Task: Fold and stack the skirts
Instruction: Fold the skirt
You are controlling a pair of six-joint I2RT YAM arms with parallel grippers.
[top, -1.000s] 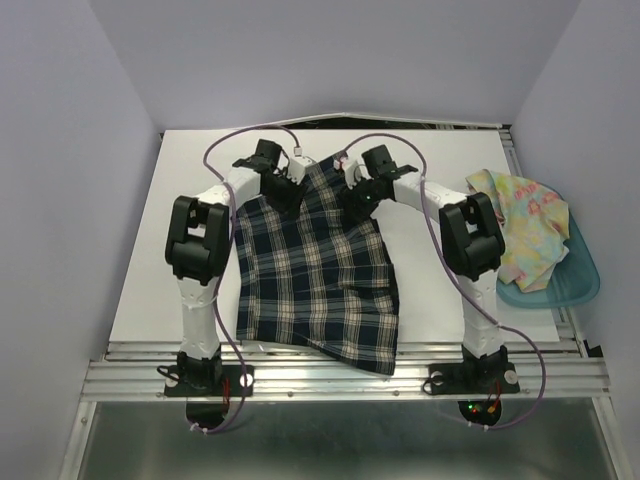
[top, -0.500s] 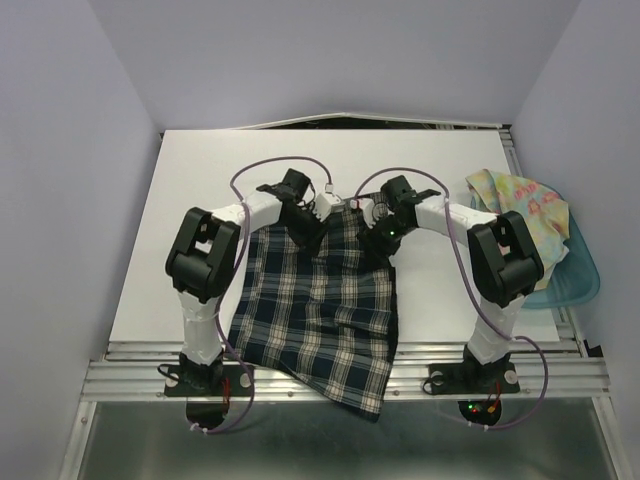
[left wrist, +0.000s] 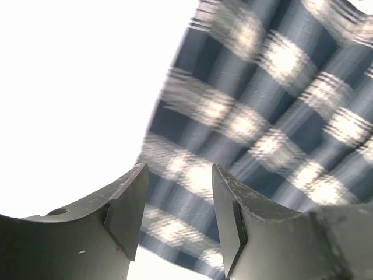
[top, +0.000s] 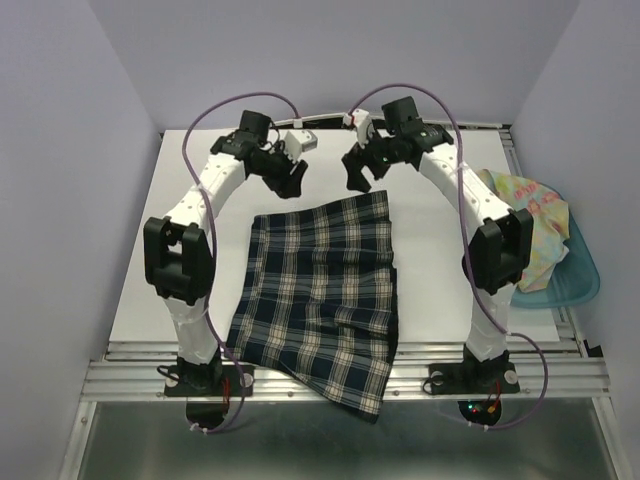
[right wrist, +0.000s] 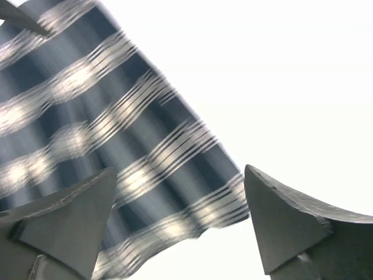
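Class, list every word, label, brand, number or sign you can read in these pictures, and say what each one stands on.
No text can be read in any view.
Plaid skirt: only white lines on dark checks, no lettering.
Flowered skirt: pink print, too small to tell whether any of it is lettering.
Right arm's base: small coloured lights, no readable label.

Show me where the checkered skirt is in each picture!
Top external: the plaid skirt lies in the middle of the picture, its near hem reaching past the front edge of the white table.
Left wrist: it fills the right and upper part.
Right wrist: it fills the left side.
Shared landmark: the white table, bare beside the skirt's edge in all three views.
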